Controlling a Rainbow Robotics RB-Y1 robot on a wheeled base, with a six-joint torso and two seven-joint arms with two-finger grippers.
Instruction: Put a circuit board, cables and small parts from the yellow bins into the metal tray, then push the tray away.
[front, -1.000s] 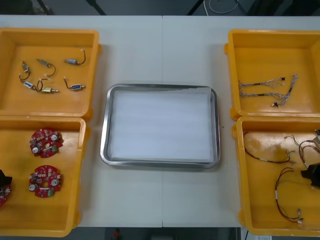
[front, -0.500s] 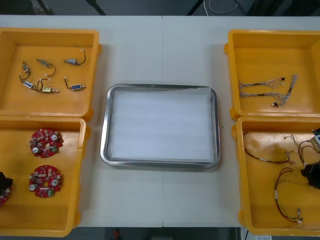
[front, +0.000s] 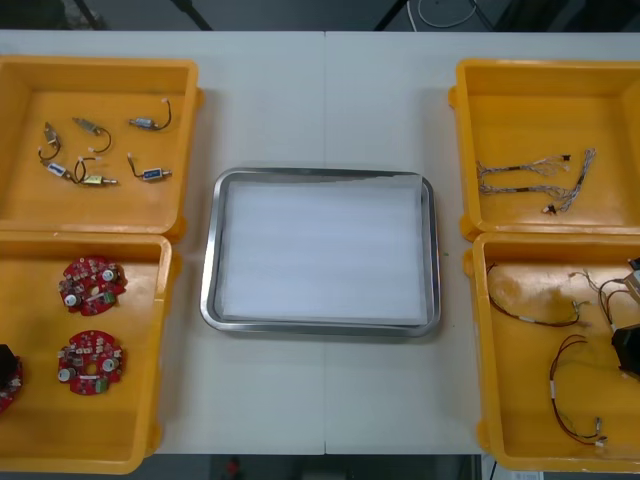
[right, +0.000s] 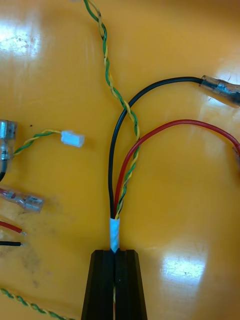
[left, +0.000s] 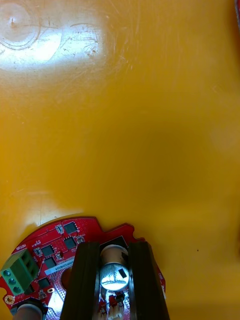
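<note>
Gripping a round red circuit board (left: 55, 245), the left hand (left: 114, 246) has its black fingers (left: 86, 280) closed on a silvery cylinder (left: 114, 276) standing on the board's face, in the near left yellow bin (front: 163, 350) toward its outer side; smooth bin floor stretches ahead of the fingers. Over in the near right bin (front: 480, 350), the right hand (right: 115, 252) is pinched tight on the white-taped part of a cable bundle (right: 115, 234), whose black, red and green-yellow strands fan out across the bin floor. Between the bins the metal tray (front: 209, 250), white inside, sits on the worktop (front: 320, 100), with worktop showing on every side of its rim.
</note>
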